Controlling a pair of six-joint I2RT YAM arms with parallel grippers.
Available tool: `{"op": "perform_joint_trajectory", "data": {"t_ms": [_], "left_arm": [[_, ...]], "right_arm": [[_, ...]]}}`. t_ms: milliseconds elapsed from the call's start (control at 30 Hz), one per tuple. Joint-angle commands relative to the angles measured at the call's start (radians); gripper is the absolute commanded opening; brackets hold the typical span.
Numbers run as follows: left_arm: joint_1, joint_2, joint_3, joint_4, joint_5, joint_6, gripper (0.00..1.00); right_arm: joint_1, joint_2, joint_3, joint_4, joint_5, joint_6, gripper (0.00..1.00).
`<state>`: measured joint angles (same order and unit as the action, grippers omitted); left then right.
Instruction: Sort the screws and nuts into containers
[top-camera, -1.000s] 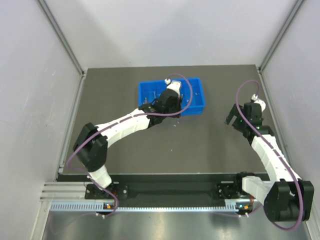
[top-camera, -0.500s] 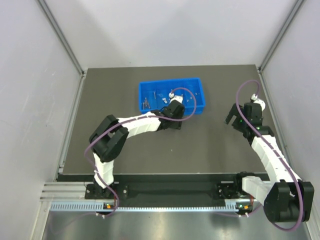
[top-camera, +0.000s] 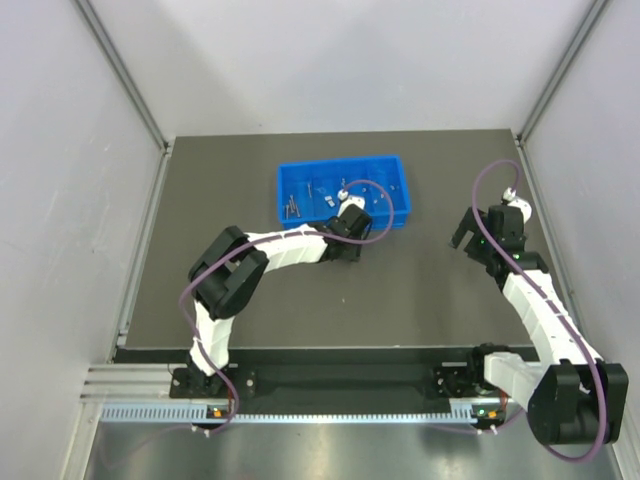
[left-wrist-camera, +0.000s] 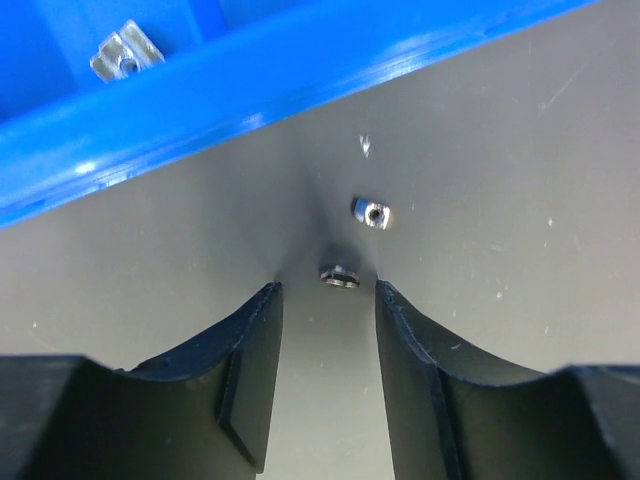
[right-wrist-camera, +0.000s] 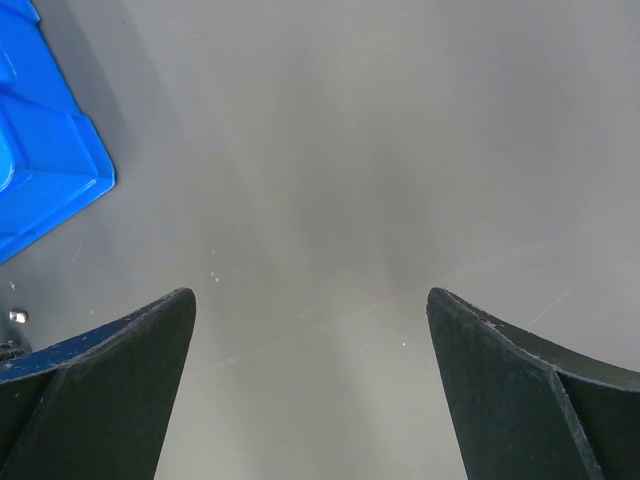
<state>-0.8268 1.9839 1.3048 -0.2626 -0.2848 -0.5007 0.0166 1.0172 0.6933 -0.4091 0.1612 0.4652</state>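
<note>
The blue tray (top-camera: 396, 200) lies at the table's far middle, with screws (top-camera: 291, 205) in its left compartment and small silvery pieces in others. My left gripper (top-camera: 345, 245) hangs low over the table just in front of the tray's near wall (left-wrist-camera: 200, 110). It (left-wrist-camera: 328, 292) is open and holds nothing. One nut (left-wrist-camera: 340, 276) lies on the table just beyond the fingertips, in line with the gap. A second nut (left-wrist-camera: 372, 212) lies a little further on, and another nut (left-wrist-camera: 126, 57) rests inside the tray. My right gripper (top-camera: 465, 238) (right-wrist-camera: 310, 300) is wide open over bare table.
The tray's corner (right-wrist-camera: 40, 140) shows at the left of the right wrist view, with a tiny silvery piece (right-wrist-camera: 15, 316) on the table beside the left finger. Grey walls enclose the dark table on three sides.
My left arm has drawn back from over the tray and come down to the table in front of it, elbow folding in. The right arm has not moved.
</note>
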Motion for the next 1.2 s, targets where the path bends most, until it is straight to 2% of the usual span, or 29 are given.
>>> {"op": "perform_joint_trajectory", "data": {"t_ms": [0, 200, 267, 367, 567, 767, 933, 1100, 1167], "left_arm": [[-0.006, 0.027, 0.037, -0.001, -0.030, -0.015, 0.46], [-0.014, 0.066, 0.057, -0.001, -0.039, -0.016, 0.41], [-0.015, 0.066, 0.059, -0.012, -0.042, -0.018, 0.31], [-0.018, 0.056, 0.054, -0.027, -0.050, -0.018, 0.23], [-0.031, 0.033, 0.040, -0.036, -0.065, -0.021, 0.18], [-0.032, 0.023, 0.040, -0.033, -0.068, -0.025, 0.09], [-0.032, -0.025, 0.019, 0.017, -0.063, -0.010, 0.03], [-0.032, 0.003, 0.047, -0.021, -0.068, -0.010, 0.04], [-0.032, 0.013, 0.051, -0.043, -0.063, -0.016, 0.12]], "right_arm": [[-0.009, 0.000, -0.002, 0.018, 0.012, 0.003, 1.00], [-0.009, -0.009, 0.003, 0.013, 0.020, 0.000, 0.99], [-0.009, -0.011, 0.003, 0.013, 0.024, 0.000, 1.00], [-0.009, -0.014, 0.003, 0.009, 0.031, 0.000, 1.00], [-0.009, -0.009, 0.002, 0.010, 0.029, 0.004, 1.00], [-0.009, -0.012, 0.003, 0.009, 0.031, 0.004, 1.00], [-0.009, -0.019, 0.002, 0.006, 0.038, 0.007, 1.00], [-0.007, -0.012, 0.003, 0.006, 0.035, 0.006, 1.00], [-0.009, -0.015, 0.003, 0.003, 0.038, 0.004, 1.00]]}}
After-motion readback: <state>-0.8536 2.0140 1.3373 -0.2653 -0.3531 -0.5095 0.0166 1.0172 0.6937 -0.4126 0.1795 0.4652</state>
